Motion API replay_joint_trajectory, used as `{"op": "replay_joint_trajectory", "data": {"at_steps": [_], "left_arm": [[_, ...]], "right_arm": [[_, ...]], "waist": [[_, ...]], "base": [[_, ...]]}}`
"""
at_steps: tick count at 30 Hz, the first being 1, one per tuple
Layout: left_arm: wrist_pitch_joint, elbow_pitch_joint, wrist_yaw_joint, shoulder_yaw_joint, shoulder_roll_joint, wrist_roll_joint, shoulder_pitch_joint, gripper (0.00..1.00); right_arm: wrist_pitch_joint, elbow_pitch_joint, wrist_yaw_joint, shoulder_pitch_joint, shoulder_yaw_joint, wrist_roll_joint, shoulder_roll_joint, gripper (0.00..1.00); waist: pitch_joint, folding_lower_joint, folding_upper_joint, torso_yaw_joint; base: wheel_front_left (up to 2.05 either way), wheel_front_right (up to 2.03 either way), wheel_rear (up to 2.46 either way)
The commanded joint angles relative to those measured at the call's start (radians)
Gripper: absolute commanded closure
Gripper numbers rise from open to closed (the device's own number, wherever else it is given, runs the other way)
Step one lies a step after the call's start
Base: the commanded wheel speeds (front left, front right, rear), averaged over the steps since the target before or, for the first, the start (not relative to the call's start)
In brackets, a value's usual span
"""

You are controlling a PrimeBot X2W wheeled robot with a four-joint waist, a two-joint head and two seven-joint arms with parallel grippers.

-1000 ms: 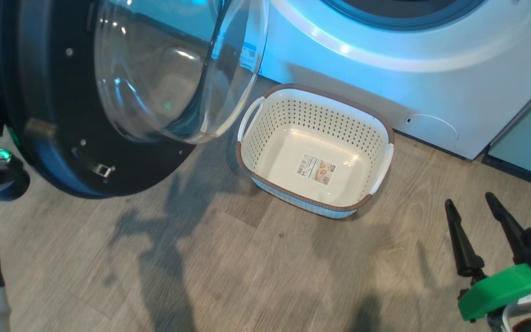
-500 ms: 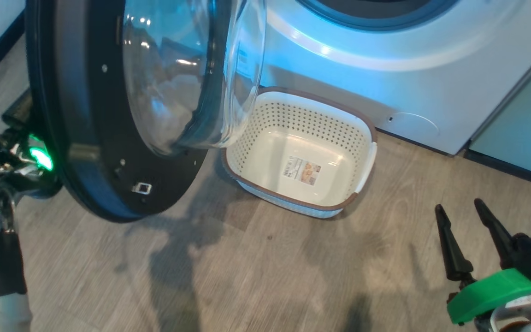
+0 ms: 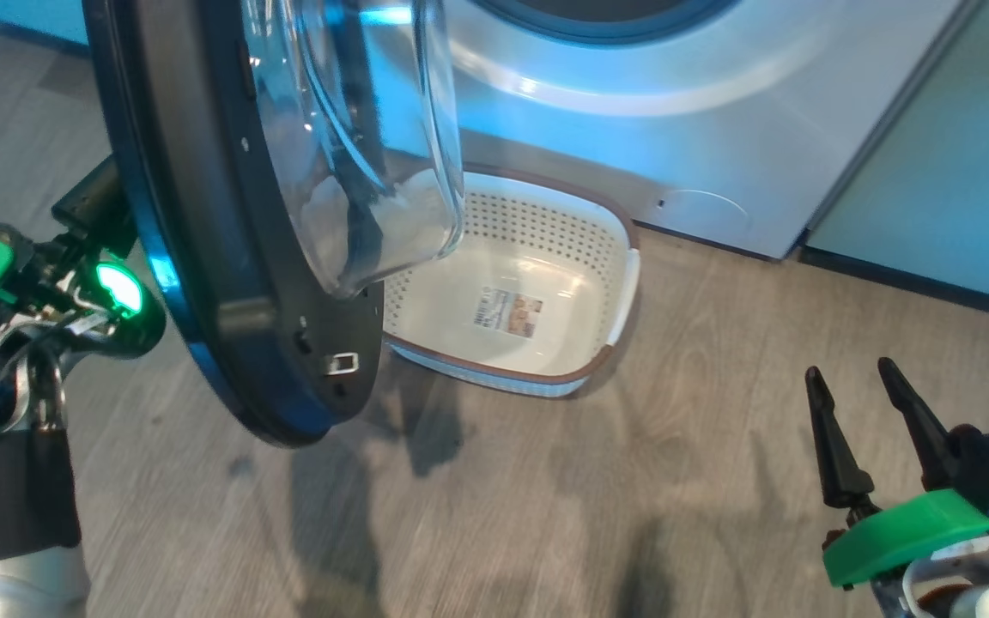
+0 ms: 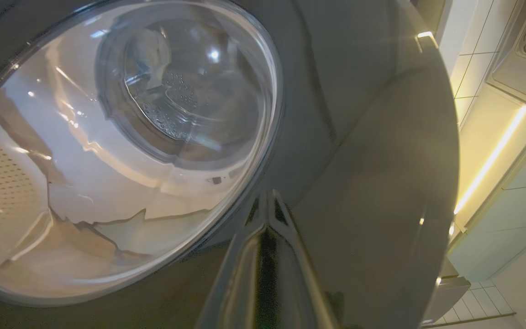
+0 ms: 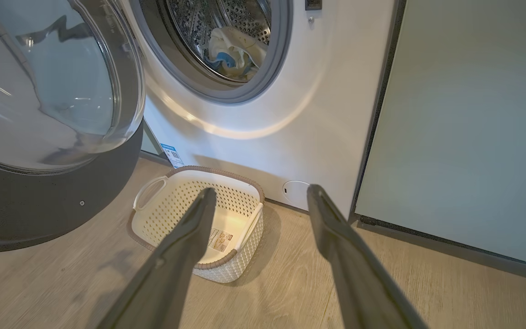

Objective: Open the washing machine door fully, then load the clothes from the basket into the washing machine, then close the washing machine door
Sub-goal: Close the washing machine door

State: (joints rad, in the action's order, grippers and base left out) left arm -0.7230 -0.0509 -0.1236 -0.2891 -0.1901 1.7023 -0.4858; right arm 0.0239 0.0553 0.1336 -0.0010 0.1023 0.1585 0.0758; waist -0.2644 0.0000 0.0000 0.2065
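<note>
The washing machine door (image 3: 203,257) stands partly open at the left, its glass bowl overhanging the basket (image 3: 537,232). Pressed tip-first against the door's glossy black outer face (image 4: 359,160), my left gripper (image 4: 267,201) looks shut. The cream basket (image 5: 185,196) holds nothing but its label sticker and sits on the floor before the washing machine (image 3: 632,129). Inside the steel drum lie the clothes (image 5: 233,48), cream with a blue piece. My right gripper (image 3: 848,371) hangs open over the floor, right of the basket, its fingers (image 5: 190,237) spread wide.
A pale green cabinet (image 3: 932,172) adjoins the washer on the right. The small round white panel cover (image 3: 705,210) sits low on the washer front. A blue QR sticker (image 5: 171,155) marks its lower corner. Wood-look floor (image 3: 632,481) spreads between my arms.
The door has swung toward the washer and now shows more edge-on, with my left arm following behind it. The camera has turned, shifting the basket leftward. The right gripper stays open.
</note>
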Motion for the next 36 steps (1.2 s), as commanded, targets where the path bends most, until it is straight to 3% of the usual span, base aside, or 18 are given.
{"op": "replay_joint_trajectory", "data": {"at_steps": [1, 24, 36], "left_arm": [[-0.015, 0.045, -0.007, -0.028, -0.031, 0.001, -0.035, 1.0], [0.004, -0.036, -0.007, 0.03, 0.029, -0.081, -0.15, 1.0], [0.05, -0.115, -0.007, 0.033, 0.045, -0.118, -0.235, 1.0]], "right_arm": [[0.016, 0.025, -0.003, -0.036, 0.022, 0.008, -0.006, 0.0], [0.084, -0.059, -0.003, -0.094, 0.037, 0.032, -0.024, 0.0], [0.1, -0.081, -0.003, -0.104, 0.046, 0.044, -0.025, 0.0]], "waist": [[-0.005, 0.0, 0.0, -0.023], [-0.023, 0.0, 0.0, -0.209], [-0.026, 0.0, 0.0, -0.259]], "base": [[0.0, 0.0, 0.0], [0.0, 0.0, 0.0], [0.0, 0.0, 0.0]]}}
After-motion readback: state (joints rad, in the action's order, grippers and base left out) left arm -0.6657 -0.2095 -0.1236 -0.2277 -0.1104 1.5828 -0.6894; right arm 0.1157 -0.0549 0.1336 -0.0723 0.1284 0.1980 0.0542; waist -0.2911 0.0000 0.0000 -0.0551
